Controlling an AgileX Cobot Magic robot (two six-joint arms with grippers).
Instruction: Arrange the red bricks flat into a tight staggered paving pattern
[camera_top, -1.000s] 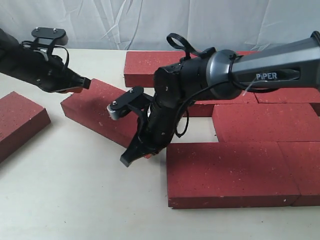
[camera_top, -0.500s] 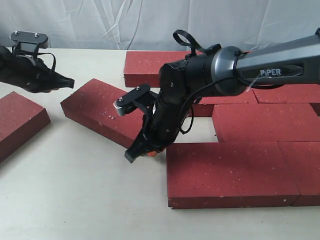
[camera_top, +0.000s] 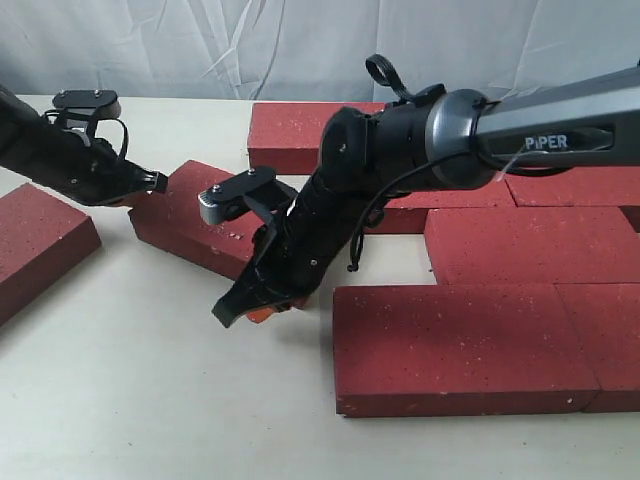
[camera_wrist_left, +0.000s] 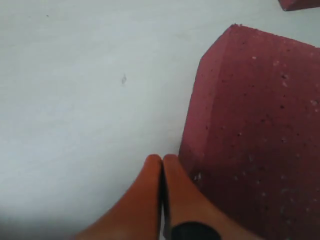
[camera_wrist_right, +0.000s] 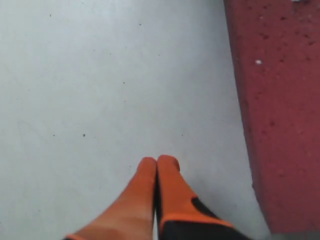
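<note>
Pale table (camera_top: 120, 380), skewed red brick (camera_top: 190, 215) between left gripper (camera_top: 158, 183) and right gripper (camera_top: 232, 312)

The right arm (camera_top: 560, 118) apparently reads "PiPER".

Red bricks (camera_top: 460, 340): matt, rough, grainy face, fine pale specks throughout.
Table (camera_top: 130, 400): off-white, smooth, matt, a few tiny dark flecks.
Backdrop (camera_top: 200, 45): white cloth, creased.
Right arm (camera_top: 470, 140): grey shell with satin sheen, black plastic joints.
Left gripper (camera_wrist_left: 161, 160) and right gripper (camera_wrist_right: 156, 161): fingers orange, smooth, dull, rubber-like.
</note>
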